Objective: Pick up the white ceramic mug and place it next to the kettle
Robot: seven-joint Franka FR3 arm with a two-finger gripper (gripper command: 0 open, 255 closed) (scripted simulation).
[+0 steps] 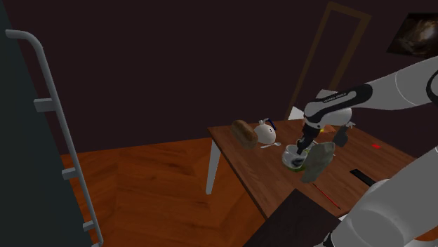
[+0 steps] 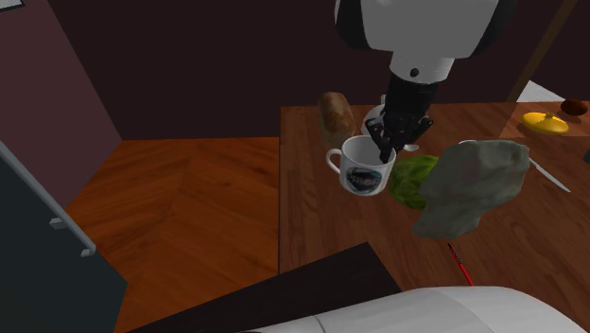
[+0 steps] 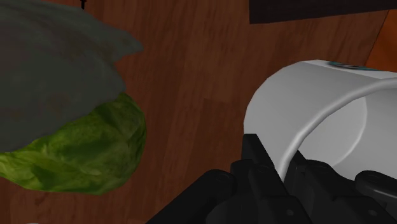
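Note:
A white mug [image 2: 364, 166] with a dark round print on its side hangs tilted over the wooden table [image 2: 321, 227]. My gripper [image 2: 391, 144] is shut on its rim. In the wrist view one finger [image 3: 257, 158] sits outside the mug [image 3: 318, 105] wall and the other inside. In the shoulder view the mug [image 1: 290, 156] and gripper [image 1: 302, 146] are a short way right of the white kettle [image 1: 265, 131], which stands near the table's far corner.
A brown bread loaf [image 1: 244, 133] lies beside the kettle. A green lettuce [image 2: 411, 182] and a grey rock-like lump [image 2: 473, 184] sit close under and beside the mug. A spoon [image 1: 270, 146], a red pencil [image 2: 460, 265] and a yellow object [image 2: 546, 122] also lie on the table.

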